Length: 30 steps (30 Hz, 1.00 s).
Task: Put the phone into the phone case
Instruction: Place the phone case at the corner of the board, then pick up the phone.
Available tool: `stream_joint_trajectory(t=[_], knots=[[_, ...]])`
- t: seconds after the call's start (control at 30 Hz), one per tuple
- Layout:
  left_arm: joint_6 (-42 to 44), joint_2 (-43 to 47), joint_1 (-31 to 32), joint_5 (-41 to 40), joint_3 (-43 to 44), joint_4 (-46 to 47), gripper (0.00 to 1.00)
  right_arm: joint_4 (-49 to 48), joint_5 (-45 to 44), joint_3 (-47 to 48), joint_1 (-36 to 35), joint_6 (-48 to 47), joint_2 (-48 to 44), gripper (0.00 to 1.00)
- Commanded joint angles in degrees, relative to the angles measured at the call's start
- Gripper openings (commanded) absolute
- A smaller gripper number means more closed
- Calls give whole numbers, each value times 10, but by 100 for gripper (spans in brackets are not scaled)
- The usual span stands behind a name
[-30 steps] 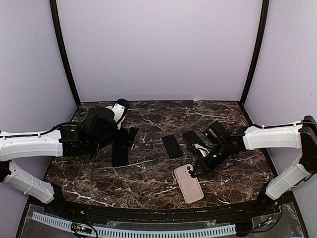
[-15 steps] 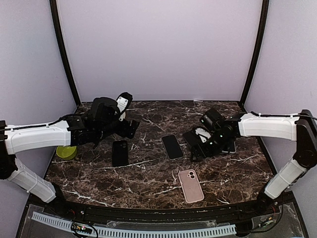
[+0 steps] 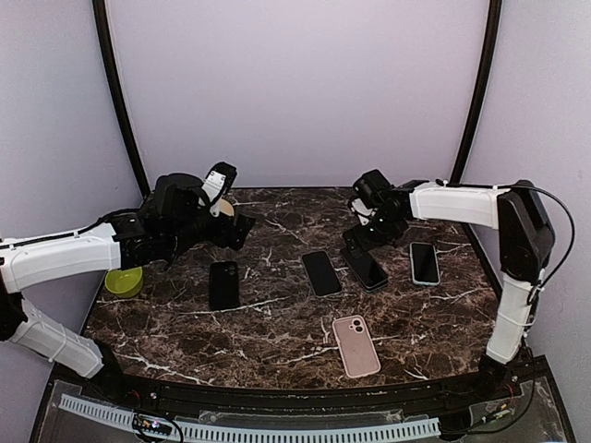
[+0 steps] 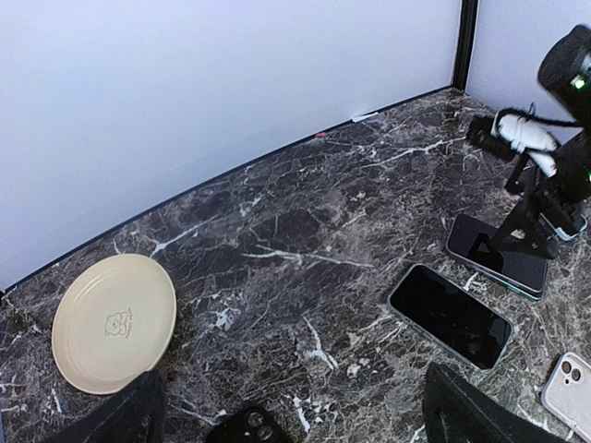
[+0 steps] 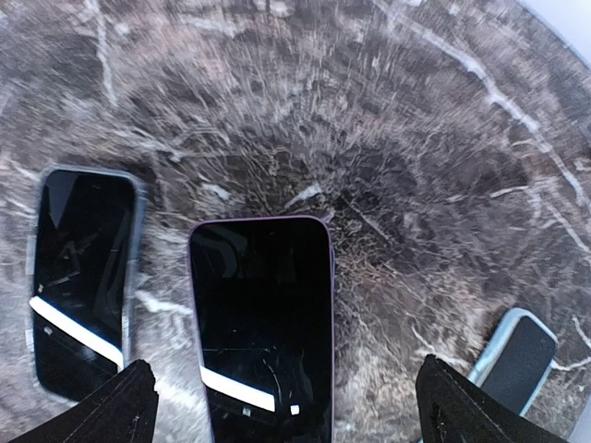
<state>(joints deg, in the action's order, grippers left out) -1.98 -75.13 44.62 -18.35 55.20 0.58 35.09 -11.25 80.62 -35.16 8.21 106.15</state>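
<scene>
Top external view: a dark marble table (image 3: 277,318) fills the lower middle of the frame, with the left arm (image 3: 65,258) and right arm (image 3: 462,201) reaching in from either side. The left gripper (image 3: 233,221) hangs spread wide and empty over the back left. The right gripper (image 3: 358,244) is released too, with nothing between its fingers, low over a purple-edged phone (image 3: 367,268) that lies screen up, right of centre.

Smaller things follow: a cream plate (image 4: 114,321) at the back left and a green bowl (image 3: 123,281) at the left edge. A black handset (image 3: 223,284), a middle phone (image 3: 321,273) and a teal-cased phone (image 3: 424,262) lie flat in a row with the purple-edged one. A pink phone case (image 3: 355,345) lies alone near the front, well apart from both grippers.

The case shows its back (camera cut-out upward), so I cannot tell whether a phone already sits inside. If it is empty, picking up and fitting are both left to do.

The left wrist view shows the whole plate with a small bear print, which the overhead view mostly hides, and the lenses on the black handset. The right wrist view, though blurred, shows the phone's purple rim. Only the overhead view shows the bowl and the whole case.
</scene>
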Motion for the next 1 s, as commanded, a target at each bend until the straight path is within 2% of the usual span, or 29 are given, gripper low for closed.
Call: stream_joint_trajectory(t=[0.0, 0.17, 0.4, 0.5, 0.7, 0.87, 0.97], knots=[[13, 23, -2, 13, -10, 17, 99, -13, 42, 34, 19, -29, 54, 99], [15, 20, -2, 16, -13, 19, 99, -7, 63, 54, 21, -38, 99, 98], [15, 10, -3, 19, -12, 17, 99, -9, 69, 48, 21, -33, 118, 88], [15, 8, -3, 20, -12, 16, 99, -9, 69, 47, 20, -30, 122, 83], [15, 7, -4, 24, -12, 16, 99, -6, 69, 49, 20, -28, 122, 85], [15, 7, -4, 28, -12, 16, 99, -6, 63, 46, 20, -24, 114, 74], [15, 7, -4, 31, -12, 16, 99, -5, 60, 45, 19, -24, 106, 74]])
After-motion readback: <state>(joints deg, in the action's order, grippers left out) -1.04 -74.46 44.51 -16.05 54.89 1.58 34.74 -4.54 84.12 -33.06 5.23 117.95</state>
